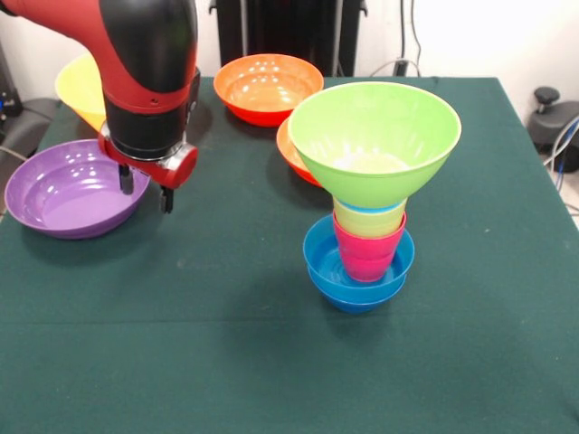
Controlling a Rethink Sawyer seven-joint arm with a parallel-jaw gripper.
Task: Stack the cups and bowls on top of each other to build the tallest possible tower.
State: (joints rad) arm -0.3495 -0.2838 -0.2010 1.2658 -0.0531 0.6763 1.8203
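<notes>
You see seven loose-or-stacked bowls: purple bowl (71,188), yellow bowl (80,89) half hidden, two orange bowls (267,87), lime green bowl (374,136) topping the tower (364,240), two small blue bowls at its base; gripper (146,190) at left, jaws parted, empty.

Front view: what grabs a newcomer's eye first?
The tower right of centre: a wide lime green bowl perched on nested cups, seated in small blue bowls. Next, the red and black arm coming down at upper left, its pincer open and empty above the purple bowl at the table's left edge.
</notes>
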